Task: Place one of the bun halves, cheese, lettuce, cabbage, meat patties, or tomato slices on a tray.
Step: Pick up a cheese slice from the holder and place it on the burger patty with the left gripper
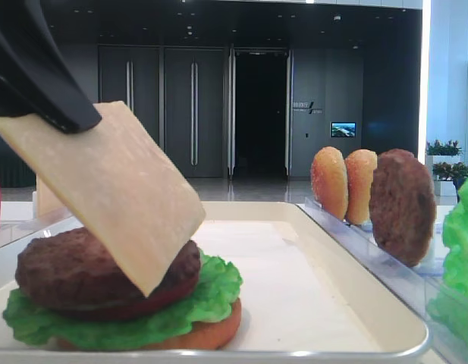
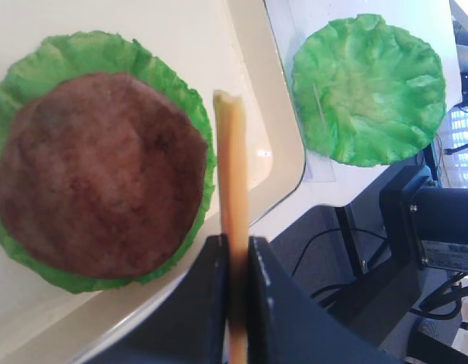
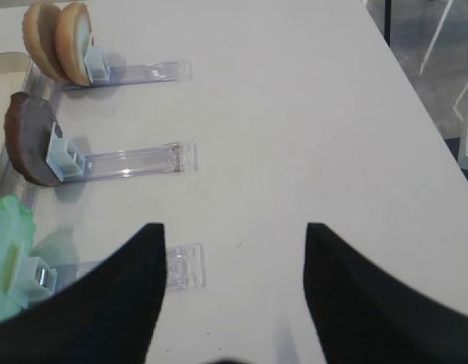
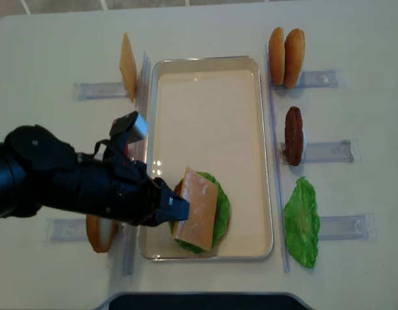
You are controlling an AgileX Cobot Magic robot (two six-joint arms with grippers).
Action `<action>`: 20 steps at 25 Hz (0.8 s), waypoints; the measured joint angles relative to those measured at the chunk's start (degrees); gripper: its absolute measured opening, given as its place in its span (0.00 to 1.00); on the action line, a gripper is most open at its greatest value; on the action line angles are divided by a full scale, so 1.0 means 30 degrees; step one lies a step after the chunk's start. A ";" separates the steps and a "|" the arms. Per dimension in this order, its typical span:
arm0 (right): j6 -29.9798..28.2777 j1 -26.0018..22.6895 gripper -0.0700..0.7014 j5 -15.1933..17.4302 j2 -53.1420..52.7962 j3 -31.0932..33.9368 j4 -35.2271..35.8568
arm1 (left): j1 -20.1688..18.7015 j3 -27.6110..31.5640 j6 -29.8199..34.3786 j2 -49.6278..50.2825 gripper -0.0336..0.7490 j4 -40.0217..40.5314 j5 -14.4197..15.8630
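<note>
A cheese slice is held pinched by one edge between the closed jaws of the left gripper, tilted over the patty that tops the lettuce and bottom bun at the six o'clock end of the tray. In the low side view the slice's lowest corner is seen just at, or touching, the patty; actual contact cannot be confirmed. The main risk is judged to be a crooked landing: because the slice is gripped at one edge and hangs at a slant, it could slide off toward the three o'clock side of the stack once released, or stick to a jaw and be dragged away. The stack could also be nudged if the gripper is lowered too far. The right gripper is seen with its jaws spread wide and nothing between them, over bare table. The surface is a pale tabletop with clear racks at three and nine o'clock of the tray, bearing spare buns, a second patty, a lettuce leaf and another cheese slice. Beyond, a dim lobby with dark doors is visible.
</note>
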 joint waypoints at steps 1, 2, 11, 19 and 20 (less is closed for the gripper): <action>0.0000 0.0000 0.63 0.0000 0.0000 0.0000 0.0000 | 0.0000 0.0000 0.0006 0.0089 0.08 0.0000 0.0000; 0.0000 0.0000 0.63 0.0000 0.0000 0.0000 0.0000 | 0.0000 0.0000 0.0006 0.0185 0.08 0.0000 -0.0017; 0.0000 0.0000 0.63 0.0000 0.0000 0.0000 0.0000 | 0.0000 0.0000 0.0486 0.0334 0.08 -0.0041 -0.0141; 0.0000 0.0000 0.63 0.0000 0.0000 0.0000 0.0000 | 0.0000 0.0000 0.0581 0.0334 0.08 0.0222 -0.0373; 0.0000 0.0000 0.63 0.0000 0.0000 0.0000 0.0000 | 0.0000 0.0000 0.0581 0.0334 0.08 0.0273 -0.0407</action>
